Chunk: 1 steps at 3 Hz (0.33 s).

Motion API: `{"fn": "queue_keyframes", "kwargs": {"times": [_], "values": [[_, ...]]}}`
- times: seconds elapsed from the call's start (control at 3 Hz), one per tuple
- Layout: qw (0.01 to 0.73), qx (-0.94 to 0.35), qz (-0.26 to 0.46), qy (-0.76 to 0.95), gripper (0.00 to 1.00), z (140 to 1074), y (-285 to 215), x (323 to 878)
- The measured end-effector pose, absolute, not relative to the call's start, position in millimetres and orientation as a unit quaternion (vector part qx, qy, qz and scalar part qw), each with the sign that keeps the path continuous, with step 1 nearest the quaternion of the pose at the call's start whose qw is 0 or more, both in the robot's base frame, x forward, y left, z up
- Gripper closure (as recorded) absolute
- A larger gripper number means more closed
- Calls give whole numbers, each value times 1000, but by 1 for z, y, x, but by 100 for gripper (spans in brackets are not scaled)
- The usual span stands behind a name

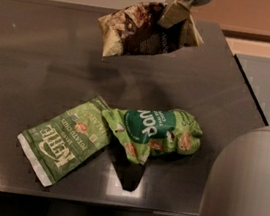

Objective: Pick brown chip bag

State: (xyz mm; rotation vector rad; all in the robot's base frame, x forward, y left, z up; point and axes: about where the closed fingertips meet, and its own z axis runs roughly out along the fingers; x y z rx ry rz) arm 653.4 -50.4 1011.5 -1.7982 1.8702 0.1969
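The brown chip bag (pixel 141 30), dark brown in the middle with cream-yellow ends, hangs in the air above the far part of the dark table (pixel 39 70). My gripper (pixel 173 12) comes down from the top edge and is shut on the bag's upper right part. The bag tilts, its left end lower. Its shadow lies on the table below it.
A flat light-green Kettle bag (pixel 64 140) lies near the front left. A puffy green bag with a dark-green round logo (pixel 154 130) lies beside it, touching it. The robot's white body (pixel 243 192) fills the lower right. The table's right edge runs diagonally at right.
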Motion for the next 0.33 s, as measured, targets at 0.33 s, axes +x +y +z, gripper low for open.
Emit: {"fn": "queue_keyframes", "kwargs": {"times": [0.33], "values": [[278, -664, 70, 691, 100, 1015, -47, 659]]}}
